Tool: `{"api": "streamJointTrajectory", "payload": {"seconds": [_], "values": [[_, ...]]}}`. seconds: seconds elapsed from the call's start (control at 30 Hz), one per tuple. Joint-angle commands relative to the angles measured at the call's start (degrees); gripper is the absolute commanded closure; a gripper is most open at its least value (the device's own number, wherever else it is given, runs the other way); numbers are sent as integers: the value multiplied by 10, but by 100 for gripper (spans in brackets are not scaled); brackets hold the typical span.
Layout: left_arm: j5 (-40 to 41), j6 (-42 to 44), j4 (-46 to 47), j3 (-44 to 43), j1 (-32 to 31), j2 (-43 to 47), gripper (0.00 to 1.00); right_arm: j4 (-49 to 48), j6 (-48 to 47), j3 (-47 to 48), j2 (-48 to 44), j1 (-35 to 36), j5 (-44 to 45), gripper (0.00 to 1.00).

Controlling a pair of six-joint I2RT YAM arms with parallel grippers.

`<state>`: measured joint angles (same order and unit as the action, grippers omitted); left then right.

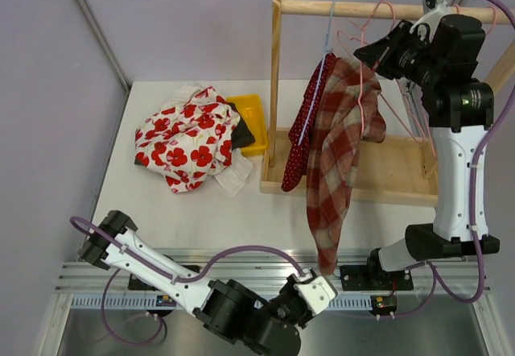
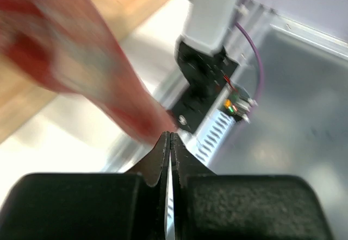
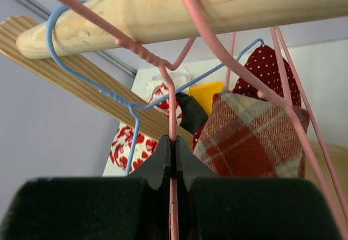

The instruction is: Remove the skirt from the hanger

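Right gripper (image 3: 173,140) clamped on thin pink wire hanger (image 3: 172,115), left gripper (image 2: 169,136) pinched shut on plaid skirt (image 1: 334,171)

skirt (image 1: 336,163): red, cream and tan plaid
pink hanger (image 3: 172,109): pale pink wire
blue hanger (image 3: 116,95): light blue wire
dotted garment (image 1: 299,142): dark red with small white dots
floral cloth (image 1: 187,140): white with red flowers
bin (image 1: 256,114): yellow
rack (image 1: 354,8): pale natural wood
table (image 1: 185,219): white
cables (image 1: 241,251): purple
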<state>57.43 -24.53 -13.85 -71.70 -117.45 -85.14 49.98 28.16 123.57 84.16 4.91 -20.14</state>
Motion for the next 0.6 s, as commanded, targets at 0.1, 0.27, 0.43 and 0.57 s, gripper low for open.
{"api": "streamJointTrajectory", "payload": {"seconds": [0.1, 0.27, 0.43, 0.57], "values": [[-68, -148, -166, -36, -267, 1, 100, -188, 14, -23, -8, -6, 39, 100], [-144, -200, -217, -41, -295, 23, 100, -204, 13, -89, -39, -6, 39, 100], [-152, -272, -344, -83, -317, 45, 100, -218, 4, -155, -61, -5, 44, 100], [-163, -270, -342, -44, -307, 78, 100, -212, -8, -159, -48, -8, 57, 100]]}}
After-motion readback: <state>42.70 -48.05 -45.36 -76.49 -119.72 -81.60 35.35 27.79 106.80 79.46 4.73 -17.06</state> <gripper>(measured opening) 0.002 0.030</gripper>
